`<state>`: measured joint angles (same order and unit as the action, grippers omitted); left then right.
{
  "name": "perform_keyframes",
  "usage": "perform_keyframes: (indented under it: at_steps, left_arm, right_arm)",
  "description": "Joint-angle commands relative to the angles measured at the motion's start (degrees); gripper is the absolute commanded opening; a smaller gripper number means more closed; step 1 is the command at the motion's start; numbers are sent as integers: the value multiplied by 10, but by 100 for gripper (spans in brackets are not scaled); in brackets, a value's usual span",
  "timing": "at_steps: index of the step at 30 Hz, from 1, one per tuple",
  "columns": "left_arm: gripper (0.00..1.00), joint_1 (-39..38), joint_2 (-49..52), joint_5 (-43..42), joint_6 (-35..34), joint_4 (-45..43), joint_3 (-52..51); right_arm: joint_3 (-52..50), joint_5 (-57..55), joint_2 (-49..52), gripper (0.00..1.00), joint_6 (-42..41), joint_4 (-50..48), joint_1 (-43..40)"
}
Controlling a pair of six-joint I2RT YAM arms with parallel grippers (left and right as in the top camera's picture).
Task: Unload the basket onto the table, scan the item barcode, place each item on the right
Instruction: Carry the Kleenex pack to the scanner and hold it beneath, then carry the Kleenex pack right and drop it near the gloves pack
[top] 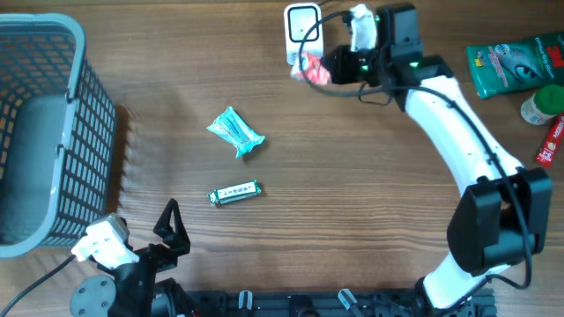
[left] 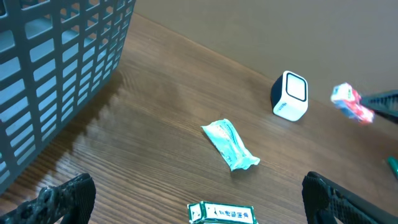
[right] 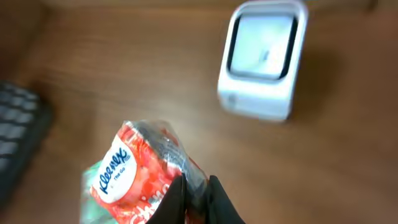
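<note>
From overhead, my right gripper (top: 319, 69) is out at the far side of the table, closed on a red-and-white tissue pack (top: 308, 70), which sits just beside the front of the white scanner (top: 302, 28). My left gripper (top: 176, 231) waits near my base with its fingers spread wide and nothing between them. A teal packet (top: 236, 132) and a small wrapped bar (top: 234, 193) lie mid-table, well apart from the scanner, and the grey basket (top: 77, 48) stands at the left edge.

In the left wrist view, my two dark fingers (left: 65, 199) frame the bottom corners, wide apart and empty. Past the teal packet and the bar, the scanner stands upright with the tissue pack (left: 351, 102) off the table just to one side of it, near but not touching.

In the right wrist view, my fingers (right: 177, 193) are pinched narrow on the pack's wrapper, printed face towards the camera. The scanner's window lies ahead of the pack, with bare wood between them.

My reading: pick-up and carry are done. Left to do is presenting the barcode to the window. I cannot see a barcode on any visible side, so I cannot tell whether it faces the scanner.
</note>
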<state>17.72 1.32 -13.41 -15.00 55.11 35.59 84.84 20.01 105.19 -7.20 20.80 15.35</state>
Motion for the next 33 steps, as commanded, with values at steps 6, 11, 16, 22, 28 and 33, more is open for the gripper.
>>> perform_keyframes:
  at_steps: [6, 11, 16, 22, 28, 33]
  left_arm:
    - [100, -3, -1, 0, -5, -1, -1]
    - [100, -3, -1, 0, -5, -1, -1]
    - [100, -3, -1, 0, -5, -1, -1]
    - [100, -3, -1, 0, -5, -1, -1]
    - [100, -3, -1, 0, -5, -1, -1]
    - [100, -3, -1, 0, -5, -1, -1]
  right_arm:
    - [-10, -391, 98, 5, 89, -304, 60]
    - [-10, -423, 212, 5, 87, -507, 61]
    - [-10, -429, 289, 5, 132, -657, 71]
    - [-9, -450, 301, 5, 109, -668, 71]
    - [-7, -512, 292, 4, 52, -673, 73]
    - [-7, -614, 186, 4, -17, -460, 67]
